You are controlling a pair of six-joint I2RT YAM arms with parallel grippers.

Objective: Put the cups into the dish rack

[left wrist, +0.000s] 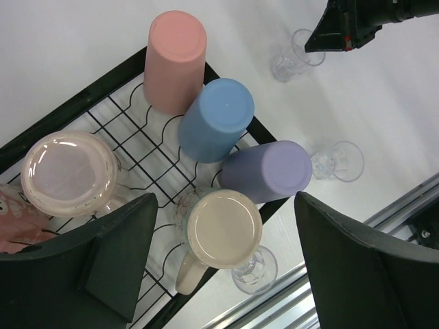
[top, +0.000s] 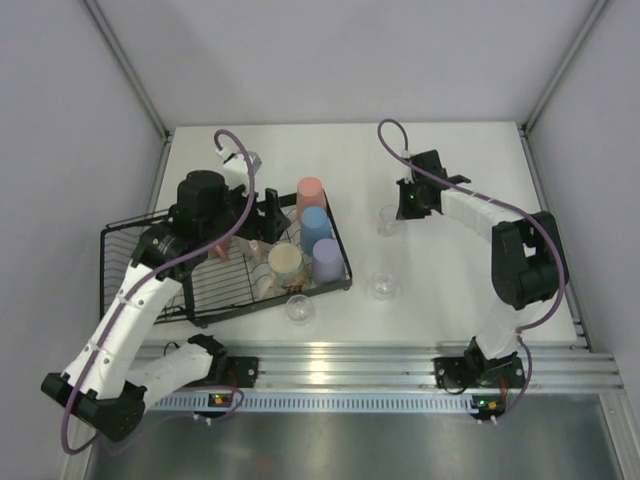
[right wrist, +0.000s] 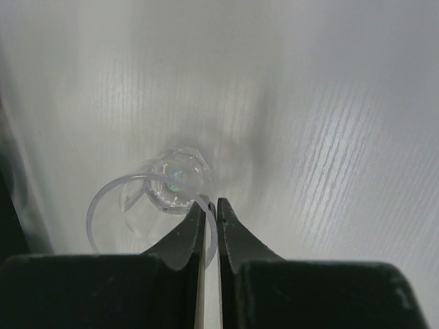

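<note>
Okay, nearest the rail, one clear glass (top: 299,308) stands on the table (top: 450,160) just beside the rack's (top: 120,270) near right corner. A second glass (top: 383,287) sits further right, well apart from the rack. Inside the rack's right end, bottoms up, are a cream mug (top: 286,265) with a lavender tumbler (top: 325,258) beside it. Behind them come a blue tumbler (top: 315,225), then a salmon one (top: 311,192) at the far rim.

The left gripper (left wrist: 226,205) hangs over that cluster with its fingers (left wrist: 116,267) spread wide, holding nothing. A pink mug (left wrist: 67,171) stands upturned to the left of them. A pink scrap with dark marks (left wrist: 14,219) at the wrist view's edge is too cropped to read.

Farthest out on the right, the right gripper (right wrist: 211,205) has its jaws pressed together, pinching the rim of the third glass (right wrist: 171,185), which stands on the table.
</note>
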